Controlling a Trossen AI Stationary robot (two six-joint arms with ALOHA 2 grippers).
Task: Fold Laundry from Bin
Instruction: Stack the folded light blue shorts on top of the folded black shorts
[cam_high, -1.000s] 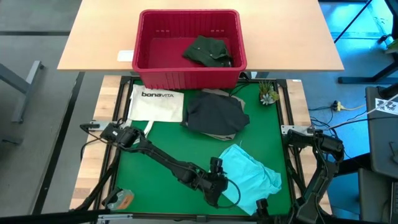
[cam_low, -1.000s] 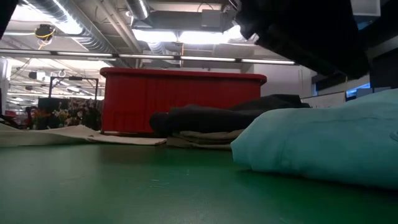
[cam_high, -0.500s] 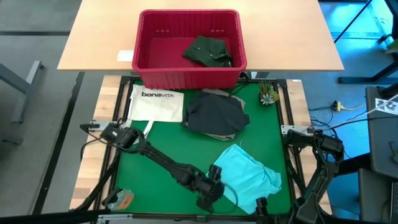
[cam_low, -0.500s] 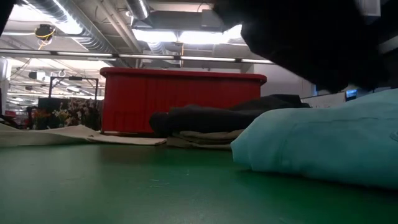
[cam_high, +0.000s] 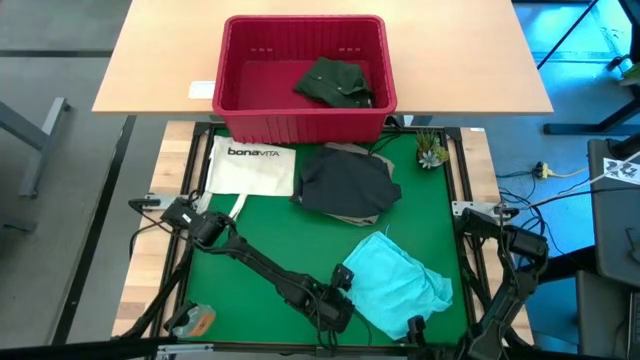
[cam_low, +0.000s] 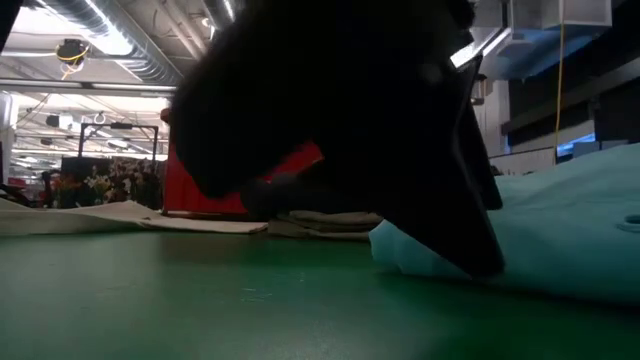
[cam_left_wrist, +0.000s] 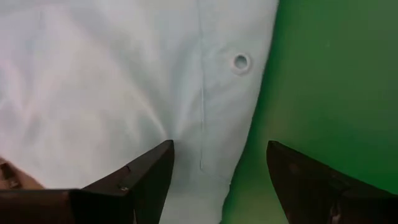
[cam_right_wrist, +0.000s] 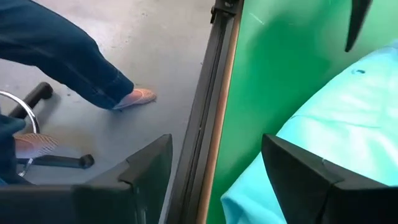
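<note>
Red slotted plastic bin (cam_high: 303, 110) holding dark green cloth garment (cam_high: 336, 82). Plain green table mat (cam_high: 260, 230) under light turquoise cloth garment (cam_high: 395, 283), dark grey cloth garment (cam_high: 345, 183) over khaki-tan cloth (cam_high: 350, 150), and white tote bag (cam_high: 250, 167) with dark lettering. Light wood tabletop (cam_high: 160, 60) beyond.

Left arm reaches low across the worktop's near side, its end effector (cam_high: 343, 292) spread wide. Right end effector (cam_high: 415, 328) waits parted at the near edge.
</note>
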